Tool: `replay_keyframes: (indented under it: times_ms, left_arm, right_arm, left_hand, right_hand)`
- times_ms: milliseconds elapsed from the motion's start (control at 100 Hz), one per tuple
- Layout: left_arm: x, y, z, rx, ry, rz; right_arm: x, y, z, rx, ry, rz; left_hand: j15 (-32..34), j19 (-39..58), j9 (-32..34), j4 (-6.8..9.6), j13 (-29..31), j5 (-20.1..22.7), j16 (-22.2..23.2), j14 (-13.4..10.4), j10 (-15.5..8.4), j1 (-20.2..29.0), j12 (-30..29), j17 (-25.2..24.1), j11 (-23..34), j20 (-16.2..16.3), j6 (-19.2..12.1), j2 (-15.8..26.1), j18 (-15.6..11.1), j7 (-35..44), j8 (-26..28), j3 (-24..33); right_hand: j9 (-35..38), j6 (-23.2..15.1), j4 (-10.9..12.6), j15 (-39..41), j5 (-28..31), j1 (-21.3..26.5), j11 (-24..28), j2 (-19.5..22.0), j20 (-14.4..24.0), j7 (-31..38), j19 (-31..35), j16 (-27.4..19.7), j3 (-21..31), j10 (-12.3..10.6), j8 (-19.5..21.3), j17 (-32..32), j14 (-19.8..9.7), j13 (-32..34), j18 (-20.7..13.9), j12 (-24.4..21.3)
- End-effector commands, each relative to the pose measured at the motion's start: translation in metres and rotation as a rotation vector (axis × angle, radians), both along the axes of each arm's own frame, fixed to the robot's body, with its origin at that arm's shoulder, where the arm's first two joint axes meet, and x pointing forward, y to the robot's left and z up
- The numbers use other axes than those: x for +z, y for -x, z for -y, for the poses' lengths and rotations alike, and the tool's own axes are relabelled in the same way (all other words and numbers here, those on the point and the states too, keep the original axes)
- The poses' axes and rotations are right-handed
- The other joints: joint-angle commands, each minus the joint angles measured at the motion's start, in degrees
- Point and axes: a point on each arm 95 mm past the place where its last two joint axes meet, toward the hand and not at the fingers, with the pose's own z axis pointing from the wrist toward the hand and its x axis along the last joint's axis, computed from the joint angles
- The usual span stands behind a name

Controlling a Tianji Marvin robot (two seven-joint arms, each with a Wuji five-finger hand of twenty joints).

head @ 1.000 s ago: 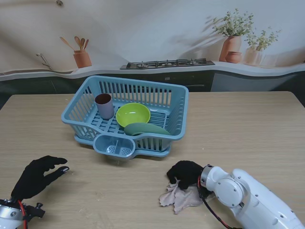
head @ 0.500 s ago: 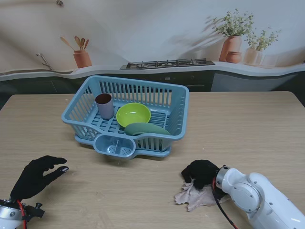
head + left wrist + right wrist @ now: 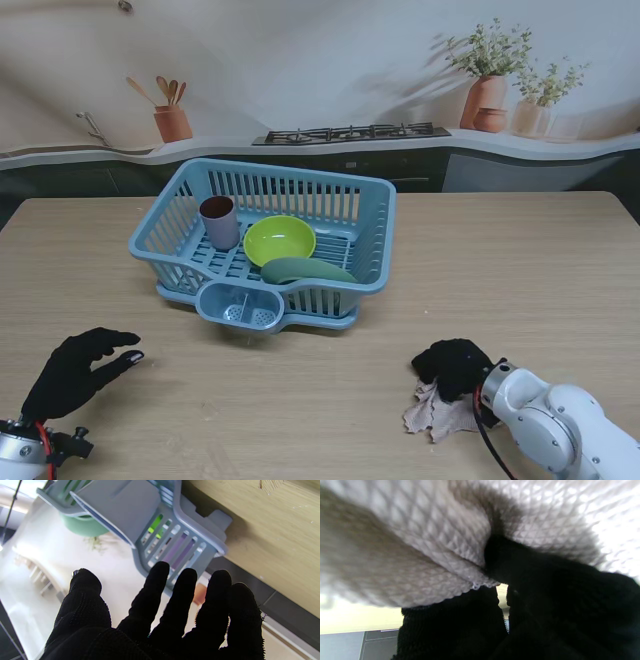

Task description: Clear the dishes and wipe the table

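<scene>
My right hand (image 3: 455, 367) in its black glove is shut on a beige waffle-weave cloth (image 3: 433, 412), pressing it on the wooden table (image 3: 500, 270) near the front right. The right wrist view is filled by the cloth (image 3: 420, 555) bunched against my fingers (image 3: 545, 592). A blue dish rack (image 3: 175, 235) stands at the table's middle, holding a brown cup (image 3: 218, 221), a lime green bowl (image 3: 279, 239) and a green dish (image 3: 305, 270). My left hand (image 3: 72, 372) hovers open at the front left, fingers (image 3: 157, 587) spread toward the rack (image 3: 140, 512).
The rack's small cutlery pocket (image 3: 240, 308) juts out toward me. Beyond the far table edge runs a counter with a stove (image 3: 350, 132), a utensil pot (image 3: 172, 122) and potted plants (image 3: 490, 85).
My right hand has dragged the cloth across the table to the right, roughly a hand's width each second. The left hand has stayed where it was.
</scene>
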Motion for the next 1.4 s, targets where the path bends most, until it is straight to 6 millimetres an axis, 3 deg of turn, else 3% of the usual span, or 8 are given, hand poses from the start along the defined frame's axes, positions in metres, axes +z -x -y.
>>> replay_keyframes:
  times_ms: [0,380,550,750,1160,1280,1390]
  left_arm:
    - [-0.003,0.006,0.002,-0.008,0.01,-0.011]
    - [-0.005,0.018,-0.001,-0.006,0.003,0.021]
    - [-0.005,0.016,-0.001,-0.005,-0.003,0.015]
    - [-0.005,0.012,0.0,-0.006,-0.003,0.002]
    - [-0.006,0.012,0.001,-0.013,-0.001,-0.003]
    - [-0.006,0.012,0.001,-0.013,-0.002,-0.004]
    - [-0.006,0.013,0.001,-0.017,-0.001,-0.008]
  right_arm:
    - [-0.033,0.027,-0.011,0.025,0.024,-0.115]
    - [-0.03,0.03,-0.096,0.14,-0.023,-0.166]
    - [-0.031,0.023,-0.112,0.182,-0.016,-0.169]
    - [-0.031,0.02,-0.095,0.169,0.022,-0.162]
    - [-0.025,0.022,-0.009,0.13,0.182,-0.106]
    - [-0.024,0.021,-0.002,0.121,0.193,-0.094]
    - [-0.022,0.02,-0.008,0.121,0.175,-0.096]
  left_hand:
    - [0.6,0.2,-0.8,1.25,-0.1,0.2,-0.1,1.7,0.6,-1.3,-1.1,-0.8,0.1,-0.7,-0.1,1.2,0.2,-0.8,0.4,-1.5]
    - [0.5,0.2,-0.7,1.24,0.0,0.2,-0.2,1.7,0.6,-1.3,-1.1,-0.8,0.0,-0.6,-0.1,1.3,0.3,-0.8,0.4,-1.5]
    - [0.5,0.2,-0.7,1.24,0.0,0.2,-0.2,1.7,0.6,-1.3,-1.1,-0.8,0.0,-0.6,0.0,1.2,0.3,-0.7,0.4,-1.5]
    - [0.6,0.2,-0.7,1.25,0.0,0.2,-0.1,1.8,0.5,-1.3,-1.1,-0.8,0.1,-0.6,0.0,1.2,0.3,-0.8,0.4,-1.5]
    - [0.5,0.2,-0.7,1.24,0.0,0.2,-0.1,1.7,0.5,-1.3,-1.1,-0.8,0.1,-0.7,-0.1,1.2,0.3,-0.8,0.4,-1.5]
    - [0.5,0.2,-0.7,1.24,-0.1,0.2,-0.2,1.7,0.6,-1.3,-1.1,-0.8,0.1,-0.7,0.0,1.2,0.3,-0.8,0.4,-1.5]
    - [0.6,0.2,-0.8,1.24,0.0,0.2,-0.1,1.7,0.6,-1.3,-1.1,-0.8,0.1,-0.7,0.0,1.2,0.3,-0.8,0.4,-1.5]
  right_hand:
    - [-1.7,7.3,1.2,2.4,0.6,3.2,-6.6,1.8,0.0,-7.0,3.2,-0.3,-4.9,0.9,-4.1,2.5,0.3,1.0,-3.7,-5.8]
    - [-1.3,8.3,1.1,2.9,0.9,3.5,-6.1,1.2,-0.4,-6.9,4.0,-0.4,-4.9,1.6,-4.2,3.4,0.8,1.7,-3.0,-6.5]
    - [-1.1,8.0,1.1,2.9,1.1,3.4,-6.1,1.2,-0.6,-7.0,4.1,-0.4,-4.9,1.5,-4.2,3.5,0.5,1.9,-3.0,-6.6]
    - [-1.1,7.9,1.1,3.0,1.1,3.4,-6.0,1.2,-0.7,-7.0,4.2,-0.3,-4.9,1.5,-4.1,3.3,0.6,1.8,-3.1,-6.6]
    - [-1.3,7.9,1.2,3.0,0.9,3.4,-5.8,1.4,-0.9,-6.9,4.2,-0.2,-4.7,1.4,-3.8,3.0,0.5,1.7,-3.1,-6.5]
    - [-1.4,8.0,1.2,3.1,1.0,3.4,-5.8,1.4,-0.9,-6.9,4.2,-0.2,-4.6,1.4,-3.8,2.9,0.6,1.6,-3.2,-6.5]
    - [-1.4,8.0,1.2,3.1,1.0,3.4,-5.8,1.3,-0.9,-6.9,4.3,-0.2,-4.6,1.5,-3.8,2.9,0.6,1.6,-3.2,-6.5]
